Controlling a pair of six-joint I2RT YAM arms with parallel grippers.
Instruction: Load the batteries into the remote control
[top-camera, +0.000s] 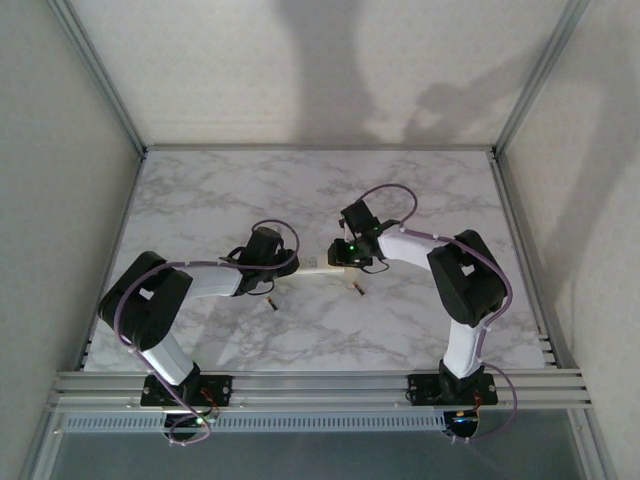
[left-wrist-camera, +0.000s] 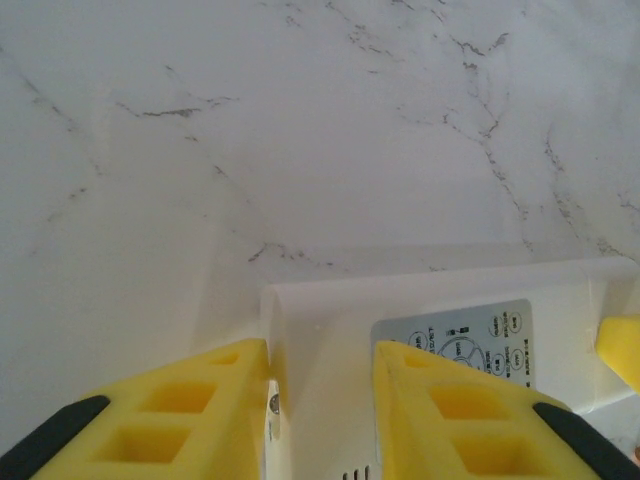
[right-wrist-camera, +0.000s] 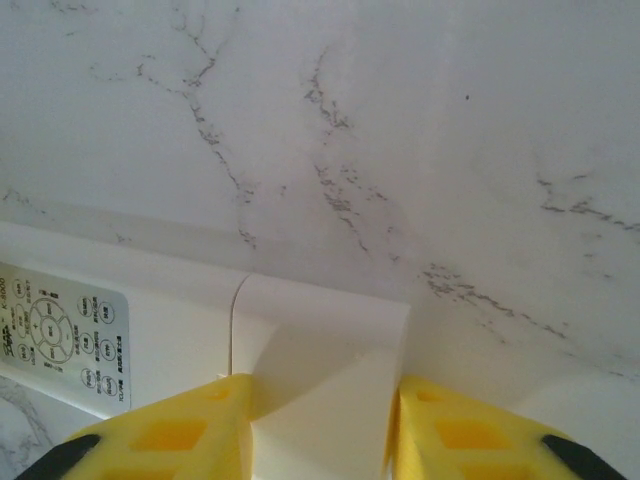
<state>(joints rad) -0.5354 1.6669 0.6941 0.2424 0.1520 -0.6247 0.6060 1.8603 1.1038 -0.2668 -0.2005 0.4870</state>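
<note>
The white remote control lies mid-table, held between both arms. My left gripper is shut on its left end; in the left wrist view the yellow fingers press the remote control beside its grey button patch. My right gripper is shut on the right end; its fingers flank the plain end section past a seam. Two batteries lie on the table, one near the left arm, the other just in front of the right gripper.
The marble tabletop is walled at the back and sides, with metal posts at the corners. An aluminium rail carrying both arm bases runs along the near edge. The right gripper's yellow finger shows at the left wrist view's right edge.
</note>
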